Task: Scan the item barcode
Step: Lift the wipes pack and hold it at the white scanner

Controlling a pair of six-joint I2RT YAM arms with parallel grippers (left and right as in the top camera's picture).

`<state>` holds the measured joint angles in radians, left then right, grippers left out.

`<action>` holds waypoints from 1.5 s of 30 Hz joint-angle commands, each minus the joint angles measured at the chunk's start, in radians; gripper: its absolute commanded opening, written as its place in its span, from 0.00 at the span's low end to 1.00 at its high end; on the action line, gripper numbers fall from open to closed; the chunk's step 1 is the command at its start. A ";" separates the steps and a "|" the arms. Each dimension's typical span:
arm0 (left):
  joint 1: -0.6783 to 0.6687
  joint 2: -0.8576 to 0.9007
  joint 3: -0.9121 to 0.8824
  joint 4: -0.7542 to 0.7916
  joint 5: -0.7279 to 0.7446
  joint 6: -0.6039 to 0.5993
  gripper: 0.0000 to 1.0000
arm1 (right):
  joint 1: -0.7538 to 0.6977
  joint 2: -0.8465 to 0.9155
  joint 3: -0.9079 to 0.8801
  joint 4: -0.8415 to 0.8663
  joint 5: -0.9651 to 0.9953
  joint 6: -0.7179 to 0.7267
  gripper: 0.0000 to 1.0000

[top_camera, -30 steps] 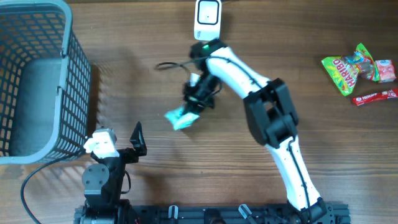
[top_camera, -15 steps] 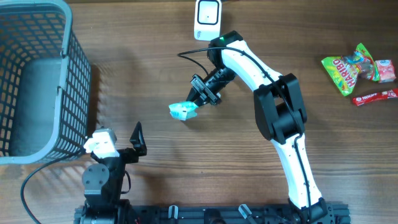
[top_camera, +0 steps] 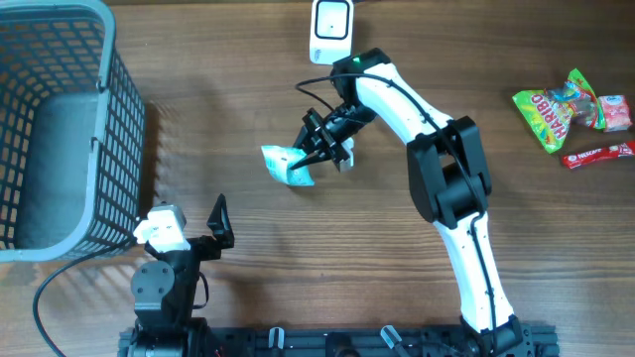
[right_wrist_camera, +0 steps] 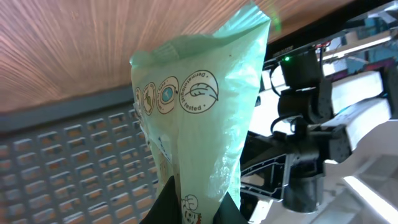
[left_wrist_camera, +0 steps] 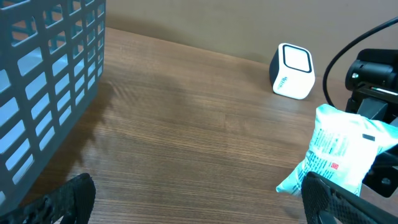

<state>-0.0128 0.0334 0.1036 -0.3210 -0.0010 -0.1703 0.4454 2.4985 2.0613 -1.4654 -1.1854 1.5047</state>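
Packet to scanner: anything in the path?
No object on the table between the packet, held in the jaws of the right gripper, and the scanner. Only the arm's own black cable loops there.

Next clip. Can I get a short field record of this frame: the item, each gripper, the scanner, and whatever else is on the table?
item: pale green plastic packet, gripped at one end
right gripper: jaws shut on the packet
left gripper: jaws open, holding nothing, near the front edge
scanner: white box-shaped scanner at the far edge, apart from the packet
basket: grey-blue plastic mesh basket, far left
other items: green Haribo bag, pink packet, red bar, far right
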 commanded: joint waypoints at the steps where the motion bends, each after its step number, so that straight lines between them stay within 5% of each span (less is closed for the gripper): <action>1: 0.004 -0.005 -0.005 0.002 0.011 -0.002 1.00 | -0.023 -0.002 0.000 0.008 0.071 0.092 0.05; 23: 0.004 -0.005 -0.005 0.002 0.012 -0.002 1.00 | -0.186 -0.002 -0.028 -0.016 0.255 0.279 0.05; 35: 0.004 -0.005 -0.005 0.002 0.012 -0.002 1.00 | -0.227 -0.002 -0.174 -0.009 0.200 0.273 0.05; 45: 0.004 -0.005 -0.005 0.002 0.011 -0.002 1.00 | -0.246 -0.002 -0.188 -0.142 0.228 0.099 0.05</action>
<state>-0.0128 0.0334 0.1036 -0.3210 -0.0010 -0.1703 0.2096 2.4920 1.8847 -1.5902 -1.0439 1.6653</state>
